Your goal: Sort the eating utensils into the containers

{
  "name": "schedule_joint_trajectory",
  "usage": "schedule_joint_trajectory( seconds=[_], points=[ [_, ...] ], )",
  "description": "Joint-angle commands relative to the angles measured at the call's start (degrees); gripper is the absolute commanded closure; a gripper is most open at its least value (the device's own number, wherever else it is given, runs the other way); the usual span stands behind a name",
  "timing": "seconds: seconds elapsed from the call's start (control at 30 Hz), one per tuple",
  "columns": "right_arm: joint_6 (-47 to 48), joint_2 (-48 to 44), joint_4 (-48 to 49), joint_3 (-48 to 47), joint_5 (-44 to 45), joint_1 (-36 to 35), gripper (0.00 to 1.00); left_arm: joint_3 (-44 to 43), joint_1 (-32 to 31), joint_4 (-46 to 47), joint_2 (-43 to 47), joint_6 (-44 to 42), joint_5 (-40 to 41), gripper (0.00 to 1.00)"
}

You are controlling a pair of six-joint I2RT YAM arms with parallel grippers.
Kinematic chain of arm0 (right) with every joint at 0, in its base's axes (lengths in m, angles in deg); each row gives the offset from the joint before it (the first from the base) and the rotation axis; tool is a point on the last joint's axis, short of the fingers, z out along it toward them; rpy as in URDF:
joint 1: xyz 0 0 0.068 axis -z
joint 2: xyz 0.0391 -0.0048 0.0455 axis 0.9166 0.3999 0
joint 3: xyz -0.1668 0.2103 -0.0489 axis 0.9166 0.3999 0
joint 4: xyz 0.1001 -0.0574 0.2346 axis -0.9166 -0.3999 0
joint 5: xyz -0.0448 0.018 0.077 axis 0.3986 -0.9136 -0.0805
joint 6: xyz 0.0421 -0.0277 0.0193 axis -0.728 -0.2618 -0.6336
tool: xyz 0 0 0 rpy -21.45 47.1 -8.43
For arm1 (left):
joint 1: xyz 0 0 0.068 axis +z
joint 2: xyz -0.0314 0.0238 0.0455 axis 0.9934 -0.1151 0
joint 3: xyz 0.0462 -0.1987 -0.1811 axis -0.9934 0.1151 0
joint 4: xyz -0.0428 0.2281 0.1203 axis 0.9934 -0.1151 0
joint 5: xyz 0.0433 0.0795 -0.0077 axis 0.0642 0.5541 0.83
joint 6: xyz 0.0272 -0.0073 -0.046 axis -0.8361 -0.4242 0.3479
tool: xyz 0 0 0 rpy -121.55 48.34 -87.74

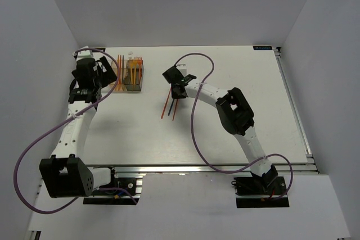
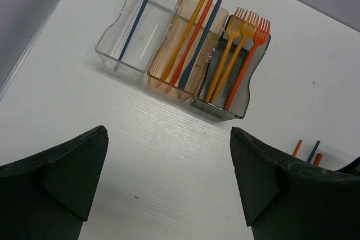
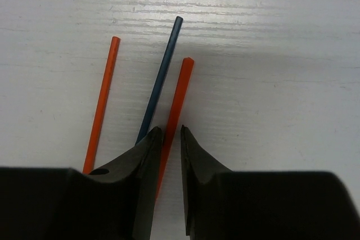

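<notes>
White tabletop [image 1: 229, 150], boxed by pale grey walls [image 1: 180, 4]. Left tool [image 2: 169, 139] gapes wide, empty, near three joined translucent plastic boxes [image 2: 169, 85] holding utensils [image 2: 194, 37]. Right tool [image 3: 170, 130] narrowly straddles one orange plastic stick [image 3: 183, 82]; grip unclear.

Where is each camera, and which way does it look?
Top external: above, behind the bases, looking down on the table; both arms show.
Left wrist: on the left gripper, facing the containers; its open fingers show.
Right wrist: on the right gripper, facing down; fingers straddle the red stick.
Shared: top and left wrist show the containers.
</notes>
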Motion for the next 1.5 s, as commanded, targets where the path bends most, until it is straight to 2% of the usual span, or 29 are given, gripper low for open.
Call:
schedule_joint_trajectory(
  seconds=[0.0, 0.13, 0.2, 0.23, 0.27, 0.4, 0.47, 0.5, 0.6, 0.63, 0.77, 0.8, 0.9, 1.07, 1.17, 1.27, 1.37, 1.47],
  points=[
    [-2.7, 1.5, -0.6, 2.8, -2.1, 1.7, 0.75, 0.4, 0.0, 0.3, 1.5, -0.5, -0.9, 0.02],
    [-4.2, -2.1, 2.5, 11.5, -3.8, 3.2, 0.78, 0.3, -0.1, 0.1, 1.3, -0.4, -3.5, 0.02],
    [-3.5, -4.3, 2.7, 14.8, -2.5, 3.2, 0.84, -0.1, -0.2, -0.1, 0.8, 0.1, -5.8, 0.02],
    [-2.9, -4.6, 2.2, 15.3, -1.4, 3.4, 0.90, -0.2, -0.8, -0.3, 0.6, 0.5, -6.5, 0.02],
    [-2.4, -4.9, 1.3, 15.3, -1.4, 3.6, 1.00, -0.3, -0.8, -0.4, 0.5, 0.8, -7.1, 0.02],
    [1.6, -7.5, 0.2, 17.4, -5.5, 5.6, 1.00, 0.8, -4.1, 0.2, 0.6, 3.2, -12.1, 0.02],
    [7.1, -12.3, 6.1, 21.1, -12.0, 6.5, 1.00, 2.4, -4.3, 2.1, 1.3, 5.2, -16.6, 0.02],
    [9.0, -13.9, 8.1, 24.8, -15.4, 6.8, 1.00, 5.3, -4.5, 3.4, 1.8, 7.9, -21.4, 0.02],
    [15.3, -19.7, 11.7, 29.5, -18.0, 7.2, 1.00, 11.5, -5.4, 12.8, 4.6, 16.3, -29.4, 0.02],
    [16.2, -21.0, 12.5, 30.8, -18.3, 7.3, 1.00, 16.2, -5.8, 18.8, 5.4, 18.4, -30.5, 0.02],
    [18.1, -29.4, 16.7, 36.2, -22.0, 8.6, 1.00, 26.5, -8.7, 33.5, 9.3, 27.6, -31.6, 0.02],
    [18.2, -30.8, 17.6, 37.3, -23.9, 8.8, 1.00, 28.5, -9.6, 36.8, 9.8, 32.1, -31.9, 0.02],
    [18.4, -36.1, 21.1, 41.0, -29.1, 9.0, 1.00, 35.5, -12.6, 55.4, 10.3, 39.1, -32.8, 0.02],
    [14.1, -44.2, 28.0, 46.2, -34.7, 9.4, 1.00, 40.7, -18.4, 69.9, 6.3, 40.4, -35.2, 0.02],
    [9.3, -49.0, 36.9, 50.1, -38.6, 9.4, 1.00, 41.9, -22.0, 77.7, 2.8, 40.3, -36.5, 0.05],
    [5.6, -52.0, 45.9, 52.6, -48.1, 9.5, 1.00, 43.3, -23.7, 85.3, 0.3, 41.4, -36.7, 0.05],
    [5.2, -52.3, 48.4, 52.7, -51.0, 9.4, 1.00, 43.1, -23.7, 88.9, -0.9, 42.4, -36.9, 0.06],
    [5.0, -52.4, 49.9, 53.8, -53.4, 9.4, 1.00, 40.9, -23.7, 88.4, -1.4, 41.9, -37.1, 0.08]
  ],
)
